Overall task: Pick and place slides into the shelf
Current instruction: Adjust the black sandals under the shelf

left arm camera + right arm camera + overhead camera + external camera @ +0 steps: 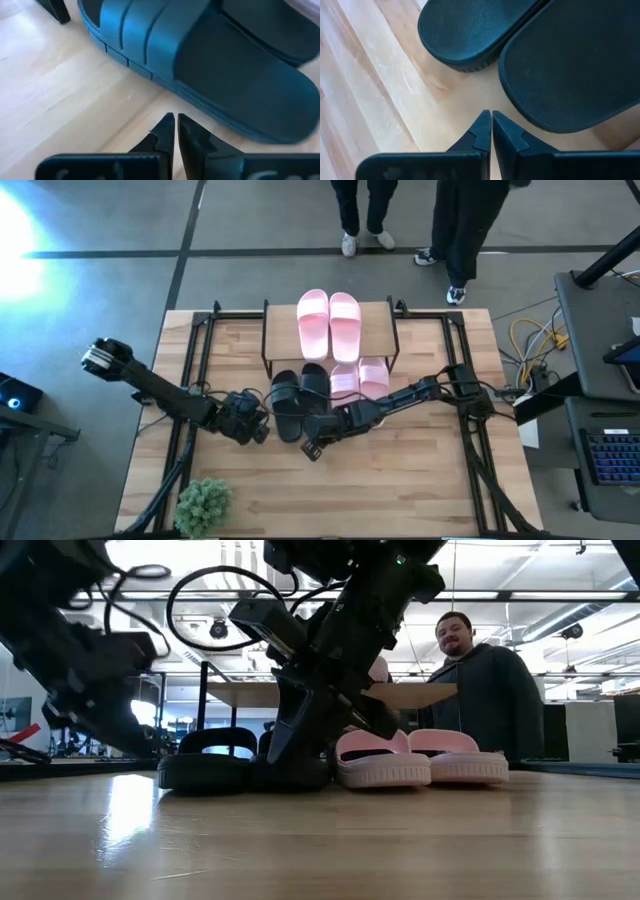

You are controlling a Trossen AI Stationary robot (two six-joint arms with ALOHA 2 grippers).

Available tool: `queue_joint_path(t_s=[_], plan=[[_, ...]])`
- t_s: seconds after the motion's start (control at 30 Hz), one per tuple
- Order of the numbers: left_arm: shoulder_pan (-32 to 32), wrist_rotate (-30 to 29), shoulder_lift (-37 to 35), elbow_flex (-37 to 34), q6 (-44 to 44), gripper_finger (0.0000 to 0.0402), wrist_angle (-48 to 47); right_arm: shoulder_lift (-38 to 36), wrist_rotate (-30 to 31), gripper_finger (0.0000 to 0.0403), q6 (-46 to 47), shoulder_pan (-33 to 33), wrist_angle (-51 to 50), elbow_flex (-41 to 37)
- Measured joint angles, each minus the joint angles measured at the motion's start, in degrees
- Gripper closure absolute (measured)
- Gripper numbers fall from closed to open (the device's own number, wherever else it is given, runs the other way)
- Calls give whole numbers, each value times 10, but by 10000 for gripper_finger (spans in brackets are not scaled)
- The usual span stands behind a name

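The shelf stands at the table's far middle with two pale pink slides lying on its top board. In front of it two black slides and two more pink slides lie flat on the table, side by side, their far ends under the board. My left gripper is shut, just left of the left black slide, with a strip of bare wood between. My right gripper is shut too, hovering before the black slides' near ends.
A small green plant stands at the table's near left corner. Black frame rails run along both sides of the table. Two people stand beyond the far edge; one person shows behind the shelf in the low view.
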Motion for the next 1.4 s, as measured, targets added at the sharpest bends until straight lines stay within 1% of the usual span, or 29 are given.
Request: queue_joint_path(t_s=[0.17, 0.3, 0.43, 0.53, 0.67, 0.8, 0.93, 1.07, 1.13, 1.2, 1.27, 1.4], plan=[[30, 9, 33, -14, 44, 394, 88, 0, 0, 394, -9, -2, -3, 0], [59, 18, 63, -13, 90, 394, 133, 0, 2, 394, -15, -4, -10, 0], [94, 23, 85, -10, 101, 394, 155, 0, 3, 394, -19, -8, -22, 0], [117, 17, 94, -13, 124, 394, 150, 0, 2, 394, -23, -12, -27, 0], [125, 43, 72, -11, 139, 394, 137, 0, 1, 394, -23, -16, -28, 0], [110, 53, 12, -3, 137, 394, 89, 0, -14, 394, -24, -15, -28, 0], [79, 62, -60, 14, 134, 394, 75, 0, -18, 394, -25, -15, -26, 0], [26, 62, -86, 29, 122, 394, 67, -1, -23, 394, -25, -15, -25, 0], [2, 46, -80, 31, 115, 394, 44, -1, -39, 394, -26, -15, -25, 4], [-10, 18, -80, 32, 85, 394, -2, -1, -59, 394, -28, -13, -18, 12], [-12, -4, -89, 34, 60, 394, -32, -1, -73, 394, -35, -7, 4, 21], [-5, -50, -100, 31, 63, 394, -64, 4, -74, 394, -38, 0, 36, 39]])
